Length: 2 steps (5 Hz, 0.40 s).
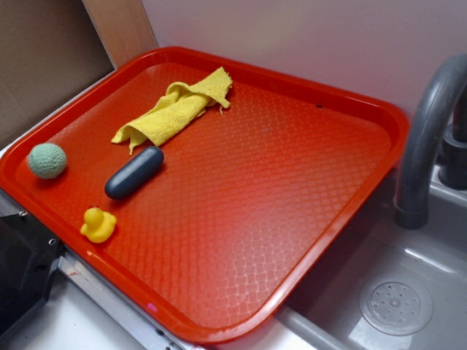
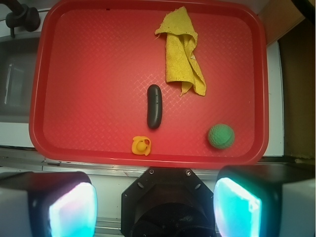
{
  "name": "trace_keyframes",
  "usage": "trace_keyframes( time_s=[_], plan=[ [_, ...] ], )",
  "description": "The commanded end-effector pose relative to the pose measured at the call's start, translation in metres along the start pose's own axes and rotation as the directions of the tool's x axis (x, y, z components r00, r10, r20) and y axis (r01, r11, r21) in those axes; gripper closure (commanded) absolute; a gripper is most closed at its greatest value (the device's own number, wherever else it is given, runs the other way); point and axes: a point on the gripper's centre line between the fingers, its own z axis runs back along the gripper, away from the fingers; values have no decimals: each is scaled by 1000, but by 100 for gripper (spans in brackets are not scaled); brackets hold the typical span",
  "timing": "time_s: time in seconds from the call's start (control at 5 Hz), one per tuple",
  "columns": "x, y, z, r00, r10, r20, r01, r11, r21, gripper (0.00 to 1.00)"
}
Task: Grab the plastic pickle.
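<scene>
The plastic pickle (image 1: 134, 172) (image 2: 154, 106) is a smooth dark grey-blue capsule lying flat on the red tray (image 1: 292, 204) (image 2: 89, 74), towards its left side in the exterior view. In the wrist view my gripper (image 2: 155, 207) hangs high above the tray's near edge. Its jaws stand wide apart with nothing between them, and the pickle lies well ahead of them. The gripper itself does not show in the exterior view.
A yellow rubber duck (image 1: 98, 224) (image 2: 141, 145) sits close to the pickle near the tray's edge. A green knitted ball (image 1: 47, 160) (image 2: 220, 136) and a crumpled yellow cloth (image 1: 175, 108) (image 2: 183, 54) also lie on the tray. A grey sink with a faucet (image 1: 427, 138) stands beside the tray.
</scene>
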Motion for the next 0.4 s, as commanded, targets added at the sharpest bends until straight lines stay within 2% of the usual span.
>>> trace_keyframes(
  time_s=[0.0, 0.2],
  plan=[
    [0, 0, 0, 1000, 0, 0, 0, 1000, 0, 0],
    [20, 7, -19, 996, 91, -7, -92, 995, -43, 0]
  ],
)
